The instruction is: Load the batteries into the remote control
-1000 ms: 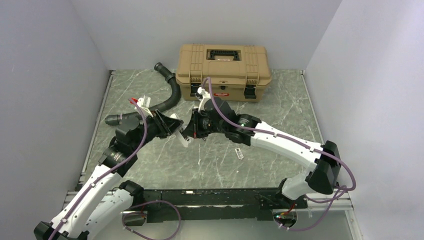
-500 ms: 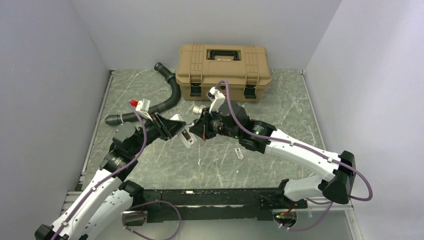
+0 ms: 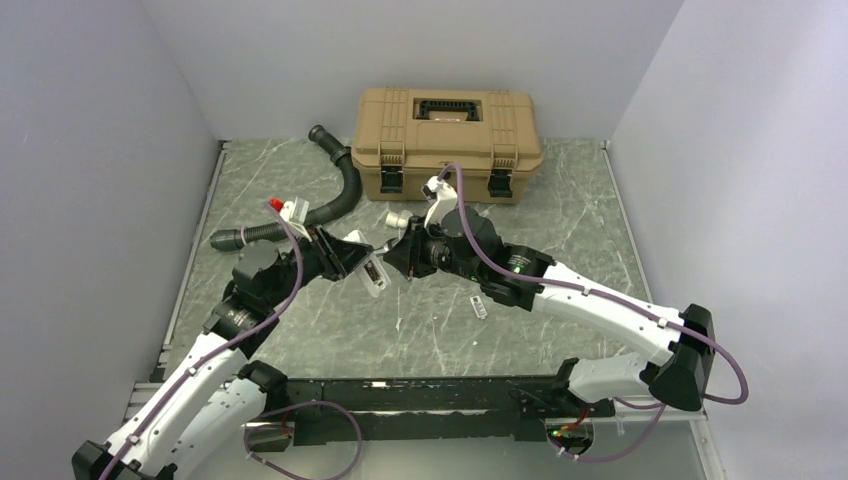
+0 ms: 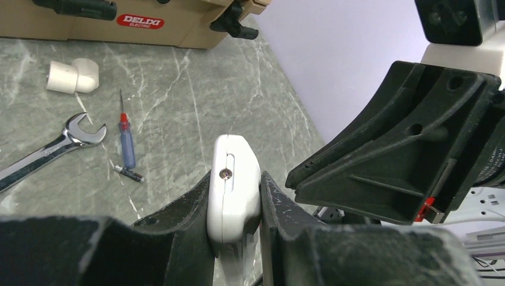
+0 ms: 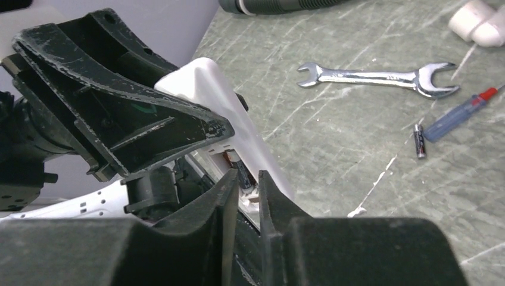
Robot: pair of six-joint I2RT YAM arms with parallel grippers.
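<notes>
Above mid-table, the left gripper [image 4: 236, 199] clamps the remote control [image 4: 232, 161]. At its 3 o'clock, the right gripper [image 5: 243, 180] stands slightly open and empty, its fingertips just short of a battery [image 5: 241, 169] in the compartment.

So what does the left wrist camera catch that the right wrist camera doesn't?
Only the left wrist view shows the tan toolbox and the narrow end face of the remote control. Only the right wrist view shows the black hose and what looks like a battery in the remote's open compartment. Both show the remote, plus the wrench, the screwdriver, a loose battery and the white pipe elbow lying on the table.
</notes>
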